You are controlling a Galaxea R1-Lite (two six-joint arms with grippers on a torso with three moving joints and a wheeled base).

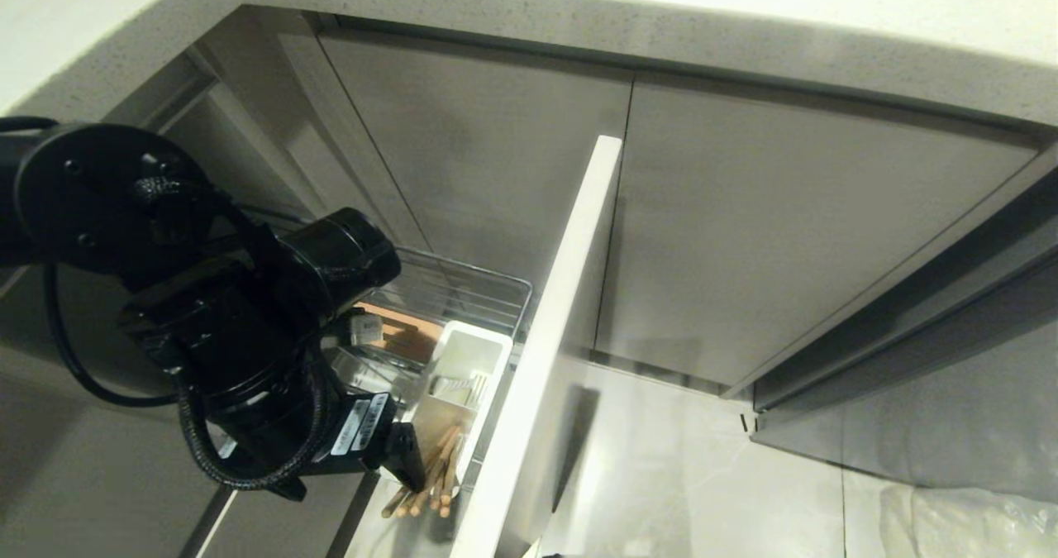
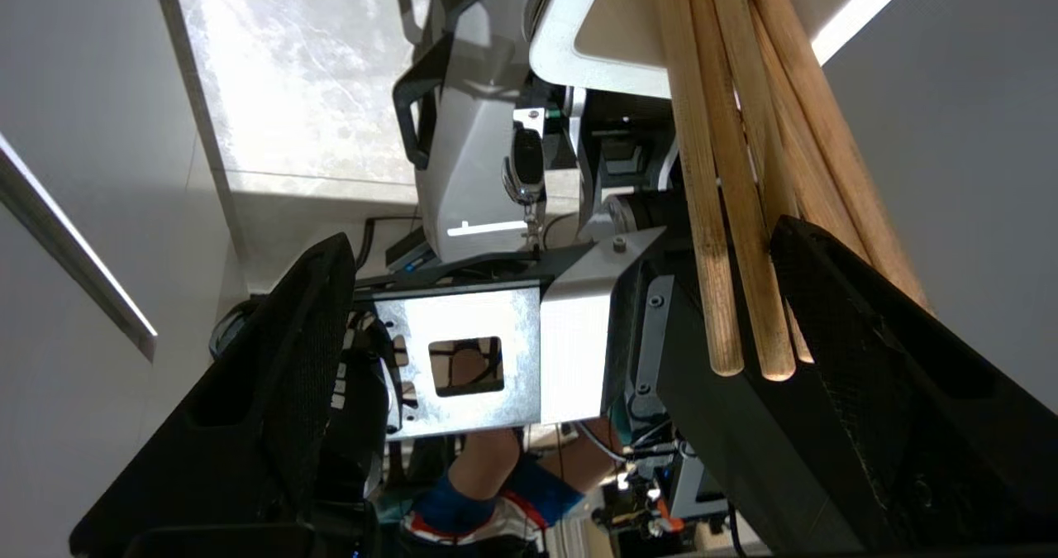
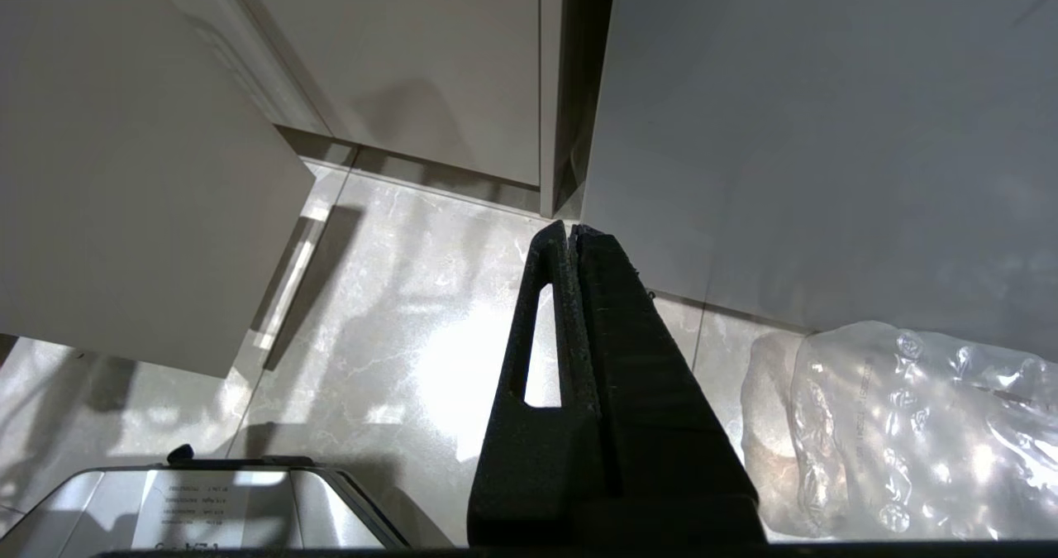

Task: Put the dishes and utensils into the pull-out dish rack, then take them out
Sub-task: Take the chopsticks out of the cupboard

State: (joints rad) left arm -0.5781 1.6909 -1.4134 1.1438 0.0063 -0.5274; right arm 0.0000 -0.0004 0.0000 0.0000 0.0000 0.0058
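The pull-out dish rack (image 1: 463, 289) stands drawn out below the counter, with its pale front panel (image 1: 562, 318) on edge. Light-wood chopsticks (image 1: 430, 479) lean out of the white utensil caddy (image 1: 483, 351). My left gripper (image 2: 558, 236) is open around their free ends. The chopsticks (image 2: 727, 211) lie close along one finger (image 2: 868, 360), and the other finger (image 2: 281, 376) stands far off. Something silvery shows in the caddy; I cannot tell whether it is the fork. The dishes are hidden or out of view. My right gripper (image 3: 570, 231) is shut and empty, parked above the floor.
A wooden slotted strip (image 1: 401, 331) sits in the rack behind the left arm. Grey cabinet doors (image 1: 785, 236) and the counter edge (image 1: 661, 29) close the space above. A crumpled plastic bag (image 3: 909, 426) lies on the floor tiles. A person's leg (image 2: 488, 467) shows behind my base.
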